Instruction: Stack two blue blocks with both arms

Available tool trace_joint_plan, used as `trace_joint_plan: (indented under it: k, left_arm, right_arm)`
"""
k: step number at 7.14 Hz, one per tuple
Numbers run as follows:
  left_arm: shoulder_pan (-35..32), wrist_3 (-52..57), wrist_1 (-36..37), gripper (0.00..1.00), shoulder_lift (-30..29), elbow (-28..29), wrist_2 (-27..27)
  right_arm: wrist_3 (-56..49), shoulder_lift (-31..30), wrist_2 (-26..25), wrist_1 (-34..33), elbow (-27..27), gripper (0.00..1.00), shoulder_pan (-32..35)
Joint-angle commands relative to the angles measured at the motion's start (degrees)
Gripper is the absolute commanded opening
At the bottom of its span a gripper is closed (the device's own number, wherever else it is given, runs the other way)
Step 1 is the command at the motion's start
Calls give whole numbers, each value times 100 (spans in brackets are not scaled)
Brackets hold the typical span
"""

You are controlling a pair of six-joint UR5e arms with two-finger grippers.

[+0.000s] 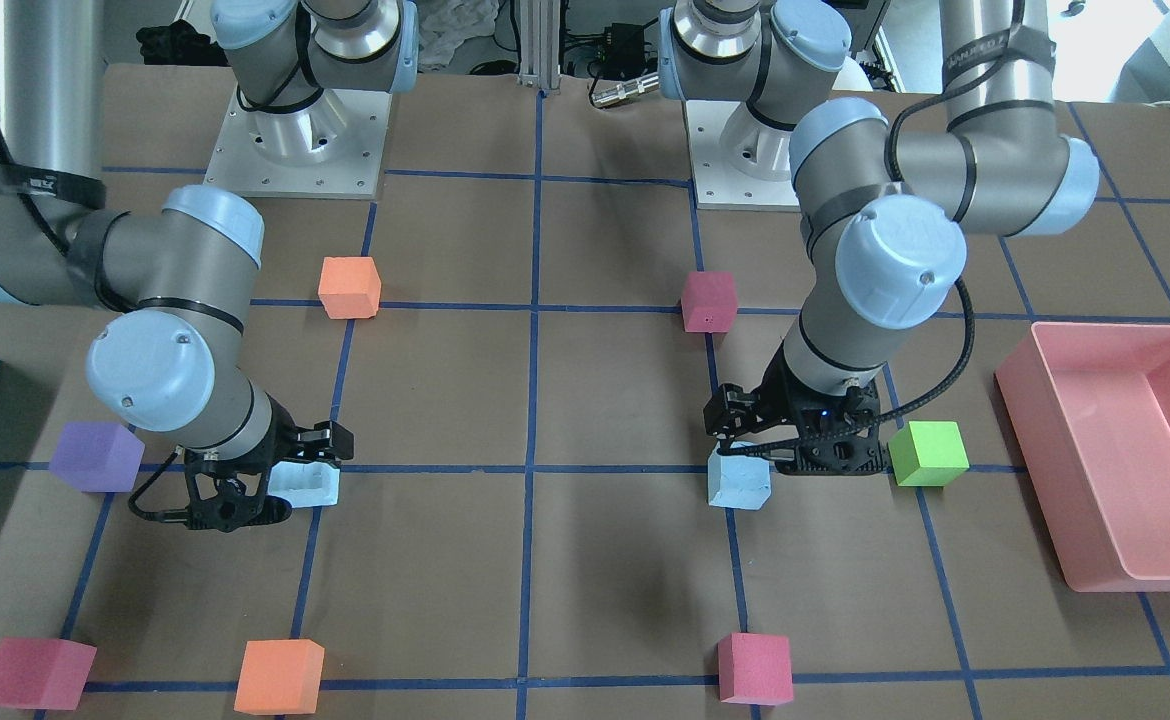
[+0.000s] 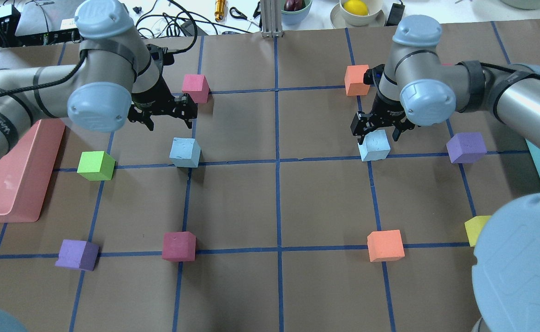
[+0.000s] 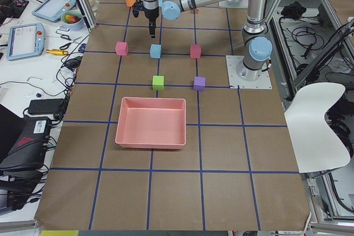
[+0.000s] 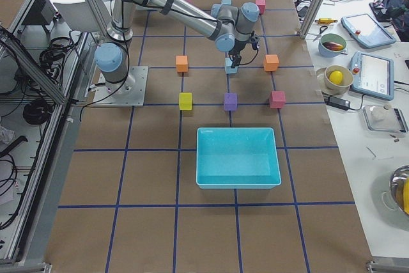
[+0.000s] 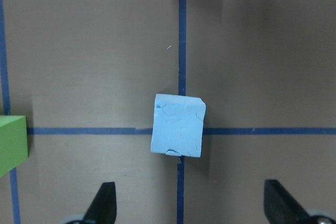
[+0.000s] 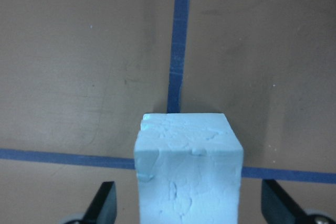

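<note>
Two robot arms close in on their targets at mid-desk, the grasping step of a stacking job not yet done. The right claw [image 6: 190, 203] hangs low with its jaws spread wide to either side of one blue block [image 2: 374, 145], a gap showing on each side in the wrist view, so nothing is gripped yet. That block rests on the brown paper toward the desk's right end, near a purple cube [image 2: 466, 147] and the teal bin [image 4: 238, 158].

The left claw [image 2: 170, 122], equally wide and empty, hovers short of the other blue block [image 2: 185, 152]. Its wrist camera shows the cube lying ahead of the fingertips [image 5: 105, 205], not between them. This block sits toward the desk's left end, near a green cube [image 2: 95, 165] and the pink bin [image 2: 16, 184].

The two blue blocks lie flat on the desk and well apart, roughly level with each other, midway between the robot's edge and the operators' edge.

By the look of it, the right claw need only pinch shut and lift. The left one must first line up over its cube and come down before closing. One block then has to cross the middle of the desk and be set squarely on the other.
</note>
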Motion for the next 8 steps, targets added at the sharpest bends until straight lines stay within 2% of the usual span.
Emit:
trace_joint_plan:
  k: [1,2,3,4,5,6,7,8]
  left_arm:
    - [0,126,467,100,-494,-224,28]
    - [0,117,503,100,-601,-277,29]
    - [-9,117,529,100,-680,-390,29]
    - [-9,169,599,76,-698,-444,20]
    - [-9,292,591,32,-759,-470,11]
    - [-9,345,609,11,-777,-444,28]
    - [-18,337,626,0,-751,-409,20]
    - [-18,346,661,0,-690,-331,11]
  right_arm:
    - [0,63,7,-442,262,52,-1]
    - [9,46,76,-415,253,20,17]
    - [88,11,199,-423,218,11,95]
    - [349,-7,565,-380,35,12,322]
    - [822,19,639,-197,-306,12,829]
    - [1540,45,657,-169,-466,14,1296]
    - [2391,124,700,-238,-468,15,1718]
    - [2931,342,718,-535,-485,15,2140]
